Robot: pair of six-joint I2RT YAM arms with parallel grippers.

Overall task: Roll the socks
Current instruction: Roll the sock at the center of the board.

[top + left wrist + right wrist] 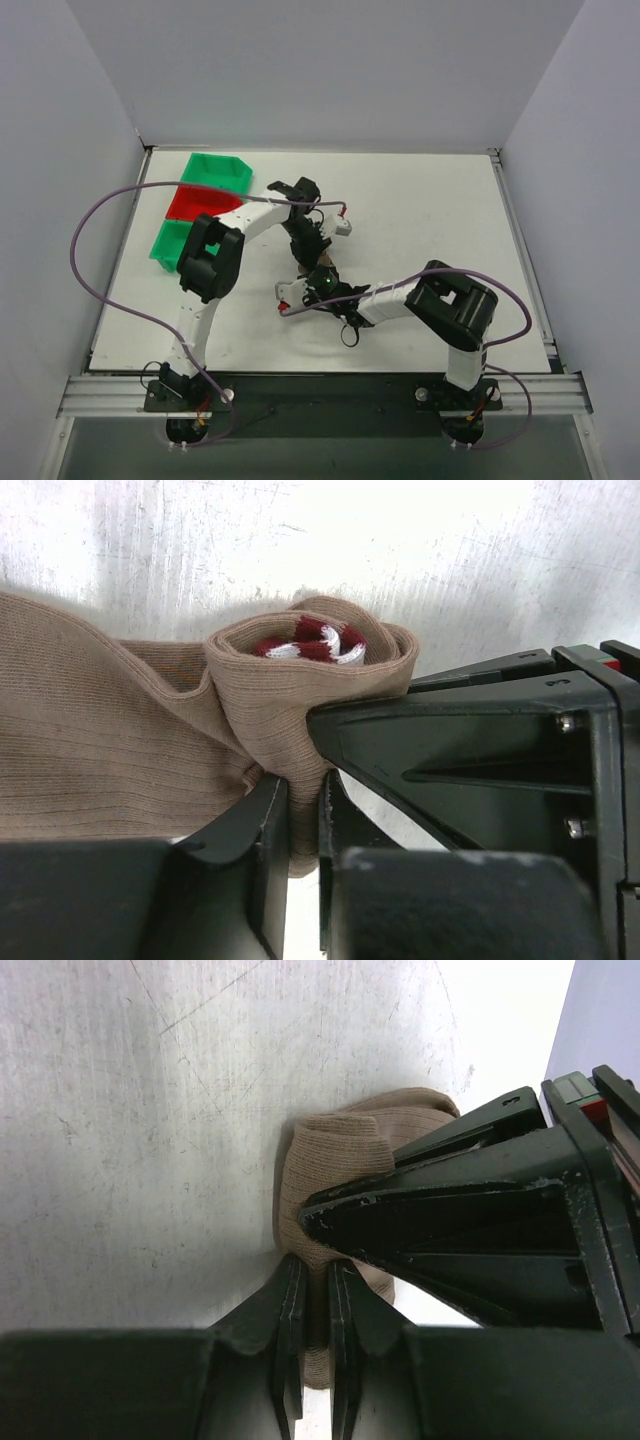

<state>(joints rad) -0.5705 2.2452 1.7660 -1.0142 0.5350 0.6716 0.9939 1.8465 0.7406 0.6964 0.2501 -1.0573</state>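
The socks lie on the white surface in the middle of the workspace, between the two arms. In the left wrist view the tan knit is curled into a loose coil with the maroon-and-white cuff tucked in its centre. A flat, unrolled length trails off to one side. The left hand is clenched on a fold of tan fabric at the base of that coil. The right hand is likewise pinched tight on a bunched tan fold, seen in its own wrist view.

The knit looks light, soft and limp. It probably sags and uncoils wherever nothing pins it, and stretches rather than slides when pulled. The ribbed cloth should grip well and nothing about it is fragile. The best hold seems to be across the coil's full thickness, not on a single outer layer, which would likely peel away.
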